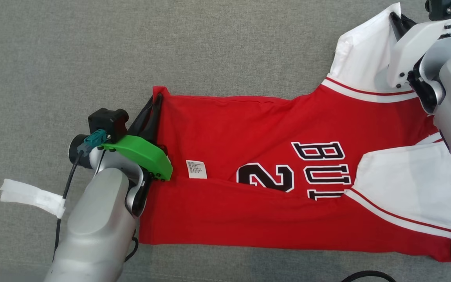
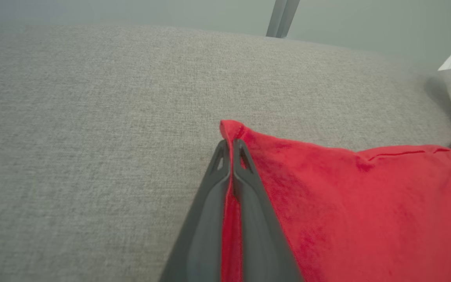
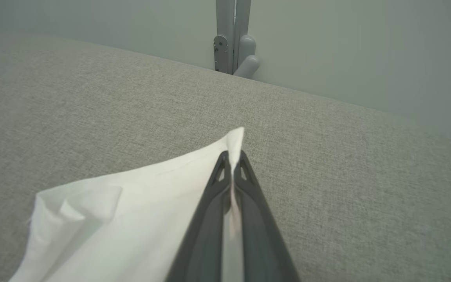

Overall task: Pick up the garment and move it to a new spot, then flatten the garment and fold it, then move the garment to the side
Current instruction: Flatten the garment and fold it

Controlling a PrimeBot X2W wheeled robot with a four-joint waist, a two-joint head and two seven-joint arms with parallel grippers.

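The garment [image 1: 257, 133], a red jersey with white sleeves, black lettering and a small white label [image 1: 196, 169], lies spread on the grey cloth surface, its near long edge folded up over the lettering. My left gripper [image 1: 156, 102] is shut on its far red hem corner [image 2: 231, 131], which pokes up between the fingertips. At the upper right, my right gripper [image 1: 395, 17] is shut on the tip of the far white sleeve [image 3: 178, 184], lifted off the surface. The near white sleeve [image 1: 401, 184] lies flat on the red body.
The grey fabric surface [image 1: 131, 47] stretches wide behind and left of the garment. A white tag [image 1: 29, 196] hangs on the left arm's cable. A grey post [image 3: 233, 35] stands beyond the far edge. Black cables run at the lower right.
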